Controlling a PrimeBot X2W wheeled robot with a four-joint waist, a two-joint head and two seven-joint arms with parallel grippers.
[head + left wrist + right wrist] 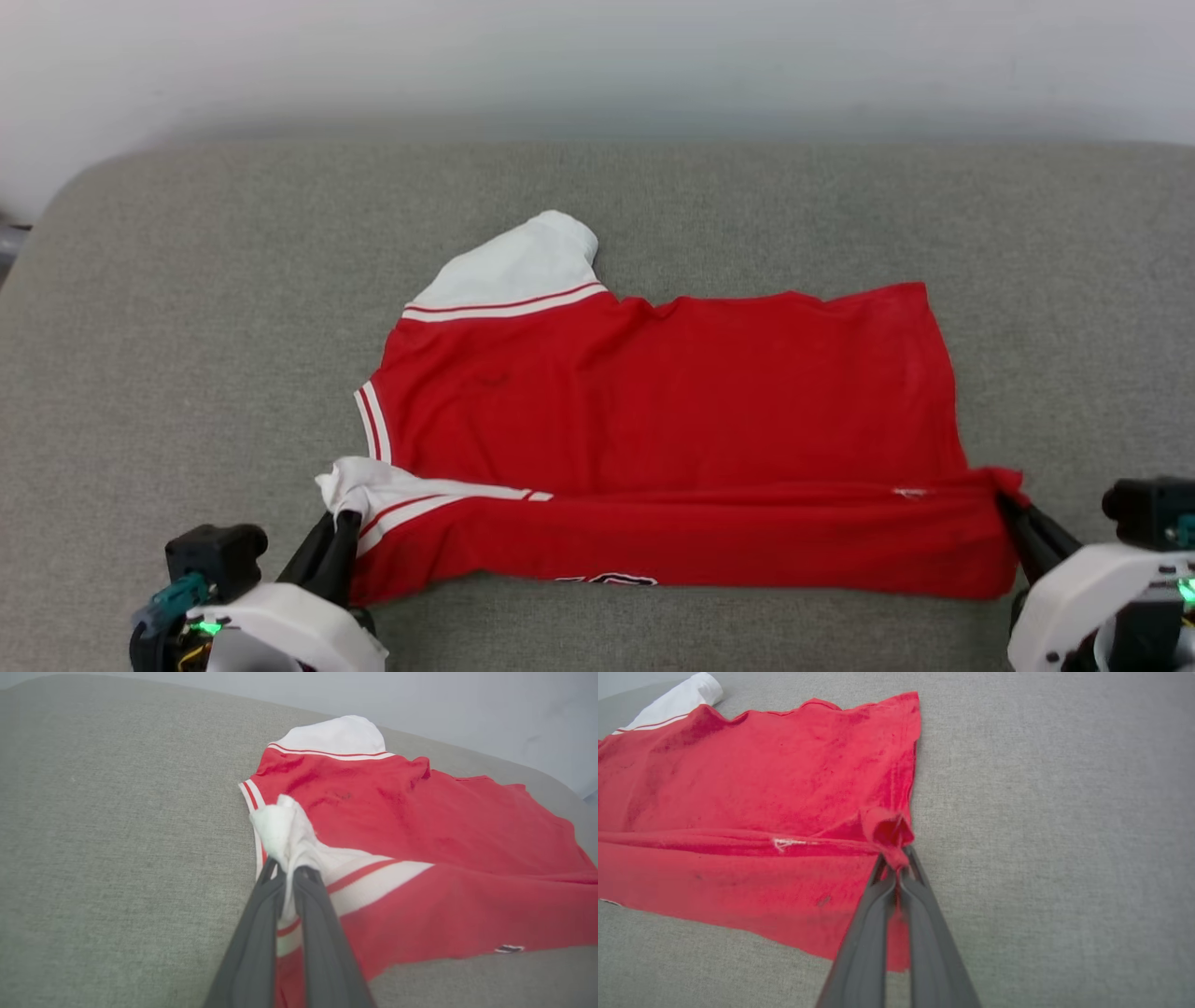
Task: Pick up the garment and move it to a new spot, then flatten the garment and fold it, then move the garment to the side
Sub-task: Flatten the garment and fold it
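Note:
The garment, a bright red jersey with white panels and white trim stripes, lies spread on the grey cushioned surface. Its near strip is folded back over the body, and a bit of black numeral peeks out at the front edge. My left gripper is shut on the white near-left corner, which bunches up above the fingertips. At the near right, my right gripper is shut on a pinched red corner of the garment. A white shoulder panel points toward the back.
The grey fabric surface stretches wide on all sides of the garment and ends at a pale wall at the back. Its rounded left corner drops away at the far left.

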